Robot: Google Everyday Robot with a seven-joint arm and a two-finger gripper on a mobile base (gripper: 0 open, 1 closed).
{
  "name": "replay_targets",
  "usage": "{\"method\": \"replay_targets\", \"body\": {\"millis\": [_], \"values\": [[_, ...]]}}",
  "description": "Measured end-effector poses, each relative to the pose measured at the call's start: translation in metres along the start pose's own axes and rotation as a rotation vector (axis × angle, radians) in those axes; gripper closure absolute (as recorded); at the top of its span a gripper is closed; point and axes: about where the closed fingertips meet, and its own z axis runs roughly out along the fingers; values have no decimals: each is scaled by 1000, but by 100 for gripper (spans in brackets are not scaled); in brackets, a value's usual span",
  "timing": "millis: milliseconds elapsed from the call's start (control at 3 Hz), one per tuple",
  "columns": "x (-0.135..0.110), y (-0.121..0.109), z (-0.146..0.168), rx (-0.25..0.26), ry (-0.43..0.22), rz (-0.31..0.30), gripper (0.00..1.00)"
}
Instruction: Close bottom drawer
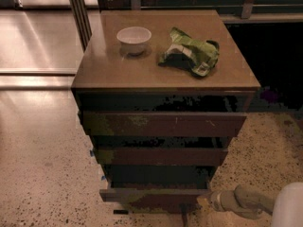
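The bottom drawer (154, 194), the narrowest of three dark brown fronts, stands partly open at the foot of the cabinet, with its dark inside showing behind the thin front panel. My gripper (205, 202) comes in from the lower right on a beige arm (241, 202). Its tip is at the right end of the drawer's front panel, touching or nearly touching it.
The widest drawer front (163, 124) and the mid-width front (161, 156) sit above, each pulled out a little. On the cabinet top (109, 70) are a white bowl (134, 36) and a crumpled green bag (191, 53). Speckled floor lies on both sides, and a metal post (78, 13) stands behind on the left.
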Motion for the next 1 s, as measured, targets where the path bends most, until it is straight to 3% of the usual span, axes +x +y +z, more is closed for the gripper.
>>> {"method": "replay_targets", "body": {"millis": [667, 1000], "values": [[-37, 0, 13, -27, 14, -100, 100], [-58, -2, 10, -12, -5, -130, 100]]}}
